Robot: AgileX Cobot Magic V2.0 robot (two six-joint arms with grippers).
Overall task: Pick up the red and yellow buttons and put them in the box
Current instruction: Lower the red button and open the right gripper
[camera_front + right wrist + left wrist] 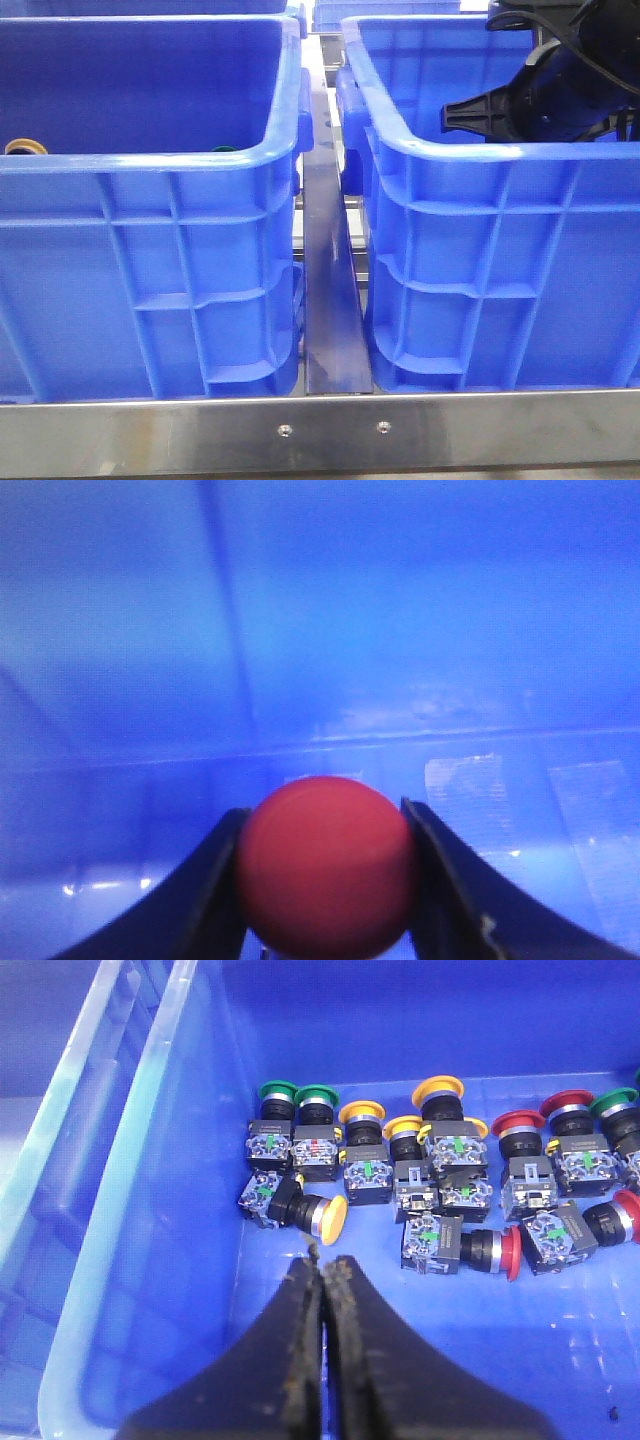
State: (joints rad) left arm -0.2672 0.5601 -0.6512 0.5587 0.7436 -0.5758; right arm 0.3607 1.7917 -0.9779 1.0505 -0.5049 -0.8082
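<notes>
Two jaws: right jaws (325,880) grasping red button (325,865) inside the right box (480,150); left jaws (322,1280) clenched, empty, over yellow button (332,1215) in left crate (150,170). I'd lower, then release gently.

Two crates side by side: left crate (150,250), box (510,260) right.

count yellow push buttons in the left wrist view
4. Three yellow push buttons stand in the row; one lies on its side nearest the left hand. A yellow sliver beside the tallest may be a fifth.
</notes>
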